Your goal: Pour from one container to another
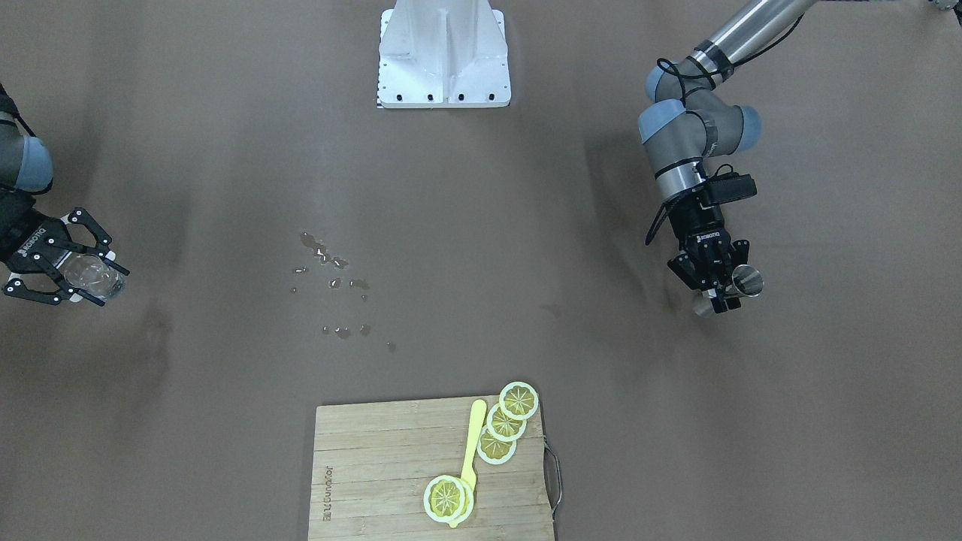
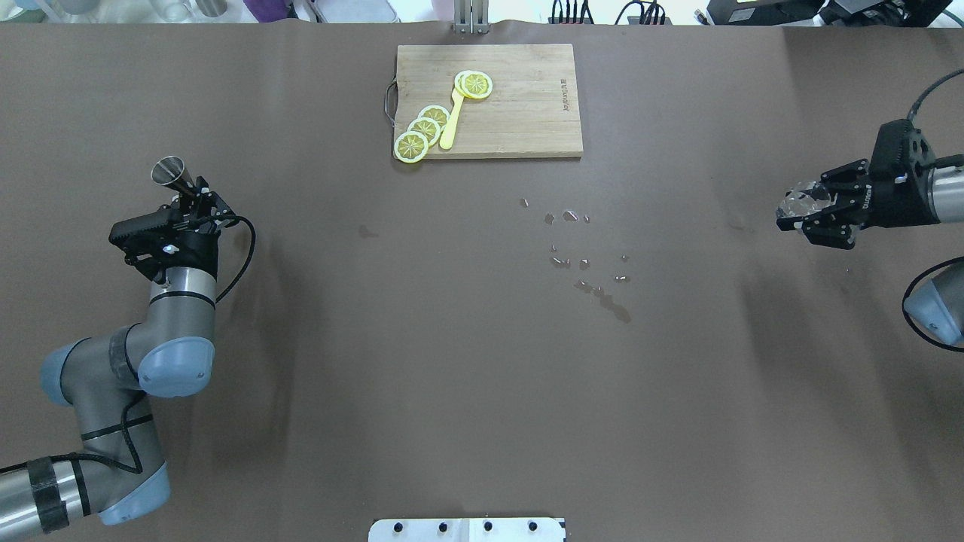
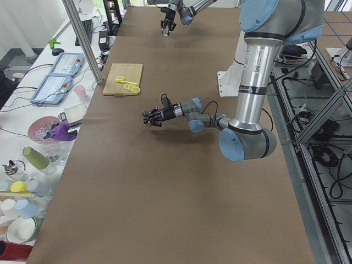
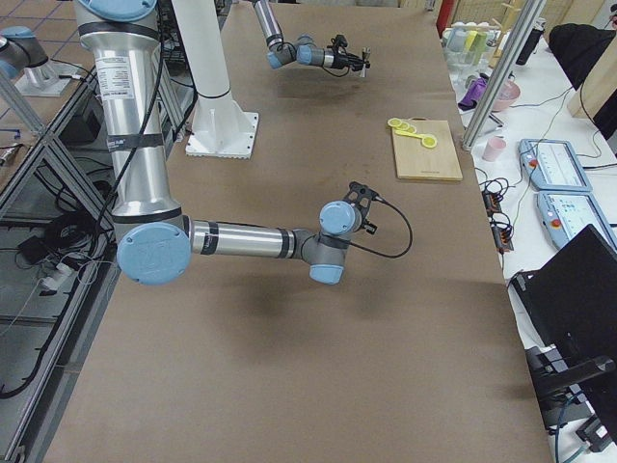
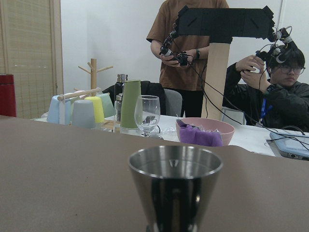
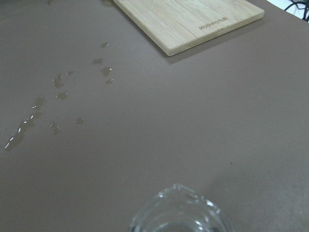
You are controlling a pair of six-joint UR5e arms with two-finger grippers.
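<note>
plainly, jigger (image 5: 175, 188) stands upright, mouth up.

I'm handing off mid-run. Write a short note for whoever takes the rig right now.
Left gripper: shut on the steel jigger, on the robot's left side of the table.
Right gripper: shut on the clear glass, at the far right.
Spilled drops lie on the table between them, nearer the glass.
Done: both containers gripped. I cannot tell whether either holds liquid.
Left: bring them together, pour, and set them down.
</note>
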